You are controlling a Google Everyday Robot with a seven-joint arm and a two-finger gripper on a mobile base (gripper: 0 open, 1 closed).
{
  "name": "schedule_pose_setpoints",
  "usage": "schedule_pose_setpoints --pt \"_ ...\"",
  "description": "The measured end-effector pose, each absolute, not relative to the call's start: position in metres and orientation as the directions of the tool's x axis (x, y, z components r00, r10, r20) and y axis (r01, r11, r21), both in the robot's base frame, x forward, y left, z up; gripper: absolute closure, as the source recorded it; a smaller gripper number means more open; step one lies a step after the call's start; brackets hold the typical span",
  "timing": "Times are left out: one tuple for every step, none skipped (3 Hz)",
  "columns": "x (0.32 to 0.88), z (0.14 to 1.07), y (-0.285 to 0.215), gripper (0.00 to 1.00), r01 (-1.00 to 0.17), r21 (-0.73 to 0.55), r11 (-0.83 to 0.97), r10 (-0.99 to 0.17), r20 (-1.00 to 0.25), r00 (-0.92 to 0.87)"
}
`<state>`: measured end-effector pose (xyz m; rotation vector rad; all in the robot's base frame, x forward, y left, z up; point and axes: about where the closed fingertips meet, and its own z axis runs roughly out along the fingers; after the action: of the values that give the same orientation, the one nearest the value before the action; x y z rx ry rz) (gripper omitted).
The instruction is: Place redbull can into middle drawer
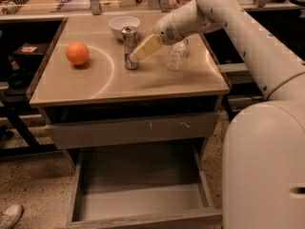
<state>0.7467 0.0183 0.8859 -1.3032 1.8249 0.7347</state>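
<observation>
The redbull can [129, 45], slim and silver with a silver top, stands upright on the tan tabletop [143, 82], just in front of a white bowl. My gripper [135, 56] reaches in from the right on a white arm, and its cream tip sits in front of the can's right side near its lower half. The middle drawer [143, 194] is pulled open below the table, a shallow grey box with nothing in it. Above it is a shut grey drawer front with white scratches [133, 130].
An orange [77, 54] lies at the left of the tabletop. A white bowl [124, 26] stands behind the can. A clear crinkled plastic bottle [177, 56] lies on its side to the right, under my arm. My white base [267, 166] fills the right side. A shoe [9, 216] is on the floor at left.
</observation>
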Motion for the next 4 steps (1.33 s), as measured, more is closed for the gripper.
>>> schedule_pose_setpoints --pt "0.756 0.882 0.025 0.0 -0.951 0.046 0.306 -0.498 -0.843 -0.201" --pt "0.764 0.881 0.038 0.0 -0.955 0.061 0.291 -0.488 -0.849 -0.203" --pt "0.766 0.881 0.051 0.0 -0.959 0.084 0.271 -0.476 -0.854 -0.21" --pt "0.763 0.885 0.068 0.0 -0.965 0.095 0.246 -0.47 -0.859 -0.204"
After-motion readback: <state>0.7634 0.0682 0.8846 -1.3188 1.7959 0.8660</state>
